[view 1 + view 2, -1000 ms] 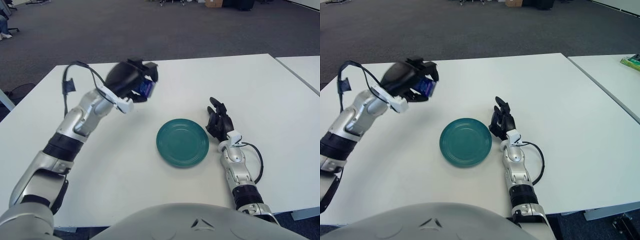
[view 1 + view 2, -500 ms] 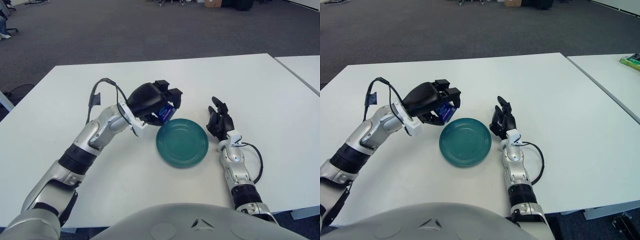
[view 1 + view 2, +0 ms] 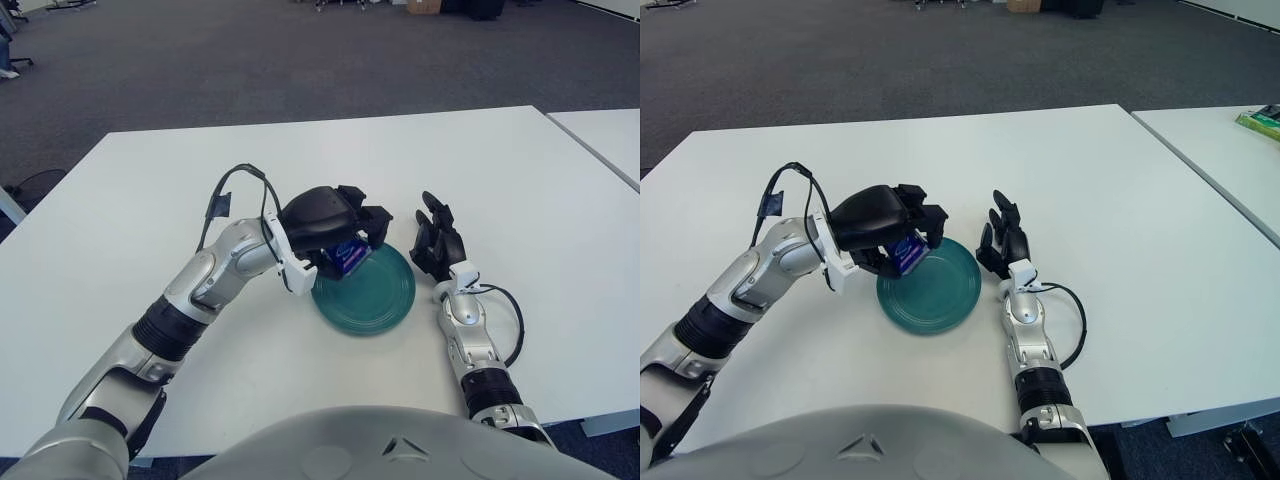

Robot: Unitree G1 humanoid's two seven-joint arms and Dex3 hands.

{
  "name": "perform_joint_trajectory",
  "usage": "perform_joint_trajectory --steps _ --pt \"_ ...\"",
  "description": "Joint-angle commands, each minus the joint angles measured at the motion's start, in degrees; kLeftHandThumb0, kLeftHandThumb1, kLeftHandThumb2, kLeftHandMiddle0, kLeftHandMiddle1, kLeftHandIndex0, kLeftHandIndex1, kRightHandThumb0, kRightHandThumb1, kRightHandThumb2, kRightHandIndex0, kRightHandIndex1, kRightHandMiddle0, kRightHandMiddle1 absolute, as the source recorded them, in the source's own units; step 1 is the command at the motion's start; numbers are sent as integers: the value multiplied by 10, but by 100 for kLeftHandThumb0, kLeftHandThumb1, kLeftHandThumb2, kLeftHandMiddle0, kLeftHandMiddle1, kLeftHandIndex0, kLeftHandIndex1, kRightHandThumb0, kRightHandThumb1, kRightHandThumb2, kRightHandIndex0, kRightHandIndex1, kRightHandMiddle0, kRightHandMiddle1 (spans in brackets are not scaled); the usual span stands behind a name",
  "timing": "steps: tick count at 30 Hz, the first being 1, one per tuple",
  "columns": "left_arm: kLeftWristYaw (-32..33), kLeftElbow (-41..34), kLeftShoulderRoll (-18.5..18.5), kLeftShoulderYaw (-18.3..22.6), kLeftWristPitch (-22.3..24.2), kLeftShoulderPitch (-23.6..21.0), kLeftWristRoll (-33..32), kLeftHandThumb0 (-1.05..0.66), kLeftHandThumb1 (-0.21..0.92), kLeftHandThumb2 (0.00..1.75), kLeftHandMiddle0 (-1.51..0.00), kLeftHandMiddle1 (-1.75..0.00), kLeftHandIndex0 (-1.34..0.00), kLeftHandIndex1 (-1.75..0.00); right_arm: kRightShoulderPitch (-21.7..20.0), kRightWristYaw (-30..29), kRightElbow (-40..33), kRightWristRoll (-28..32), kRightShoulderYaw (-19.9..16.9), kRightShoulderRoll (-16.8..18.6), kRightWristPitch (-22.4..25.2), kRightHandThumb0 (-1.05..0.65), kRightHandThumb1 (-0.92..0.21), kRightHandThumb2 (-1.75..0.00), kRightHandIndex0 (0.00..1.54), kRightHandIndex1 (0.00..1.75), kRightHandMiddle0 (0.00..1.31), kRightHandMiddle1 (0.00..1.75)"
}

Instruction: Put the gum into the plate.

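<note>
The blue gum pack [image 3: 348, 256] is being clamped between the curled black fingers [image 3: 372, 222] of the left hand [image 3: 330, 225], with its printed face turned toward the camera. The pack is being held over the far-left part of the green plate [image 3: 385, 295], just inside its rim; whether the pack is touching the plate's surface cannot be told. The hand's black shell is being seen from above, covering the plate's far-left edge, and a black cable [image 3: 236, 180] is being looped up from the silver wrist behind it. The left forearm is being stretched across the white table [image 3: 520, 190] from the near-left corner toward the plate.

The right hand [image 3: 434, 242] is being shown just beside the plate's right edge, its fingers [image 3: 432, 205] being kept straight and loosely spread, with nothing held in them. Its silver forearm is being laid back toward the near edge, a thin black cable [image 3: 516, 320] being curved beside it. Dark carpet [image 3: 300, 60] is being seen beyond the table, and a second white table [image 3: 605, 135] is standing to the right.
</note>
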Motion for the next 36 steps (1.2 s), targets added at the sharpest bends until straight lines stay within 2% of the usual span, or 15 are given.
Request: perform_joint_trajectory --steps 1,7,10,11,13,15,16,17,19,22,23,26,28,31,36 --pt "-31 -10 2 -8 16 15 -3 -14 25 135 -122 -175 -102 -175 71 -3 87 -17 22 16 53 -82 -92 -94 12 0 0 15" --pt "-37 2 0 -8 -4 16 -11 -15 24 138 -115 -175 -100 -175 96 -10 43 -22 29 25 56 -79 -92 -95 9 0 0 16" --pt "-43 12 1 -9 -15 13 -23 -37 28 134 -108 -175 -74 -175 116 -13 3 -25 37 29 67 -78 -92 -96 9 0 0 18" --pt "-46 19 1 -11 -21 12 -30 -39 30 133 -107 -175 -71 -175 130 -17 -33 -31 44 32 83 -78 -92 -96 9 0 0 19" --pt "-52 31 -1 -15 -29 11 -40 -42 41 118 -93 -175 -57 -175 147 -23 -83 -40 55 35 109 -79 -92 -95 10 1 0 21" --pt "-52 46 -2 -19 -37 12 -44 -42 48 110 -77 -175 -50 -174 156 -28 -114 -47 64 38 130 -79 -92 -95 12 1 0 23" --pt "-51 54 -4 -20 -41 14 -44 -41 54 103 -63 -168 -45 -175 159 -30 -127 -50 68 39 140 -79 -92 -94 13 2 0 25" --pt "-49 64 -4 -22 -46 15 -42 -41 56 100 -57 -165 -43 -175 165 -33 -137 -54 72 41 145 -79 -92 -94 13 2 0 25" --pt "-46 74 -5 -23 -55 16 -39 -69 76 66 -39 -135 -25 -168 171 -39 -149 -63 80 43 151 -78 -92 -93 15 3 0 29" --pt "-34 86 -8 -22 -72 17 -34 -89 87 51 -23 -105 -10 -153 178 -44 -161 -77 88 42 157 -76 -92 -92 19 3 0 35" --pt "-26 91 -10 -20 -79 18 -30 -91 88 50 -21 -101 -8 -151 184 -38 -171 -77 92 41 162 -75 -92 -92 20 3 0 36" --pt "0 104 -15 -16 -101 18 -13 -100 91 49 -15 -72 -2 -119 195 -10 -195 -56 96 38 173 -72 -92 -95 22 4 0 41" --pt "12 110 -16 -14 -111 19 -5 -103 92 50 -15 -41 -1 -91 198 3 -203 -45 96 37 177 -71 -92 -97 24 4 0 44" --pt "29 116 -16 -11 -124 19 9 -104 92 52 -14 -20 0 -69 202 28 -216 -20 93 32 168 -71 -92 -100 25 4 0 45" --pt "58 122 -10 -5 -144 16 45 -105 92 55 -5 -4 0 -34 185 62 -209 14 84 20 111 -73 -92 -105 25 3 0 47"
